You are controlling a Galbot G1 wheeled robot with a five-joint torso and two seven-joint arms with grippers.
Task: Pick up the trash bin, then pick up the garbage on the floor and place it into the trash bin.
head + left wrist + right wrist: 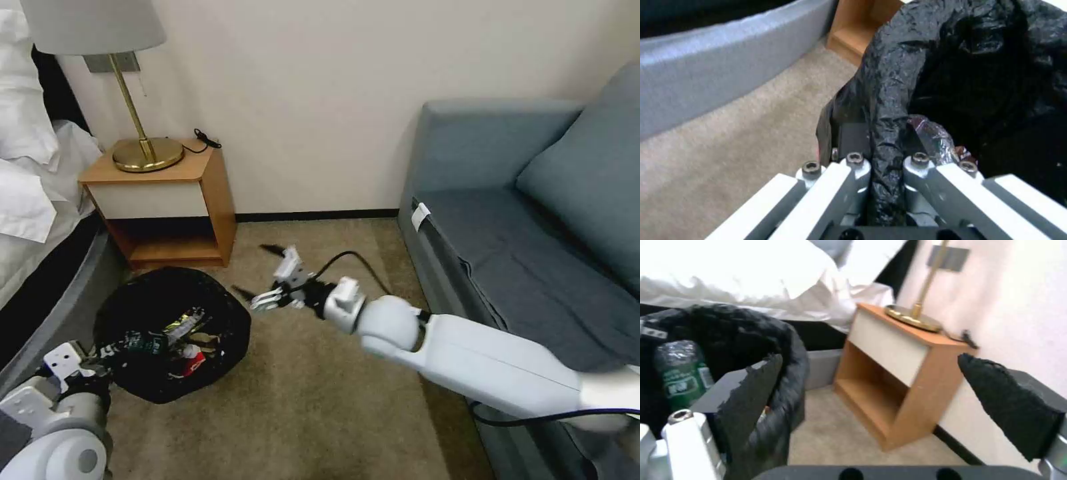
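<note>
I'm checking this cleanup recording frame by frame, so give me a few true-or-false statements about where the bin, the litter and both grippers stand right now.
1. The left gripper is shut on the trash bin at its bagged rim. True.
2. The right gripper holds a piece of garbage. False: its fingers are spread apart with nothing between them, beside the bin.
3. A green-labelled bottle is inside the bin. True.
4. The bin stands on the sofa. False: it is over the carpet, in front of the wooden nightstand.
5. The lamp lies tipped over on the floor. False: it stands upright on the nightstand.
</note>
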